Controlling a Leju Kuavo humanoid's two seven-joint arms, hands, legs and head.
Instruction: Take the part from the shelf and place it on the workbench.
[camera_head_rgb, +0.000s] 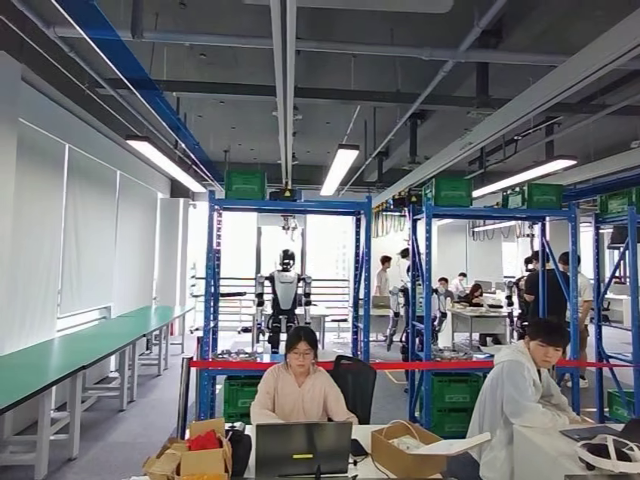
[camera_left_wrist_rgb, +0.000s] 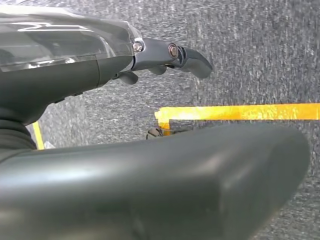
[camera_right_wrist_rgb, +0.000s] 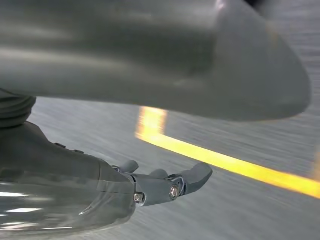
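Three blue shelf racks (camera_head_rgb: 287, 300) stand far ahead, behind red barrier tape (camera_head_rgb: 392, 365). Part: cannot tell where. Left hand (camera_left_wrist_rgb: 166, 55) and right hand (camera_right_wrist_rgb: 162, 185) hang above grey floor (camera_left_wrist_rgb: 245, 60) with yellow tape (camera_left_wrist_rgb: 234, 111), fingers straight, holding nothing. Step: approach. Next: walk to shelf.

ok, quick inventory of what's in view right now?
shelf racks: several, blue frames, middle and right of room
crates: several, green, atop racks and on low shelves
workbenches: row, green tops, along left wall
barrier tape: one, red, across racks
people: two seated at near desk, more standing behind
laptops: two, dark, near desks
cardboard boxes: several, brown, near desk
other humanoids: at least two, far back
floor tape: yellow, grey carpet
left hand: holds nothing
right hand: holds nothing
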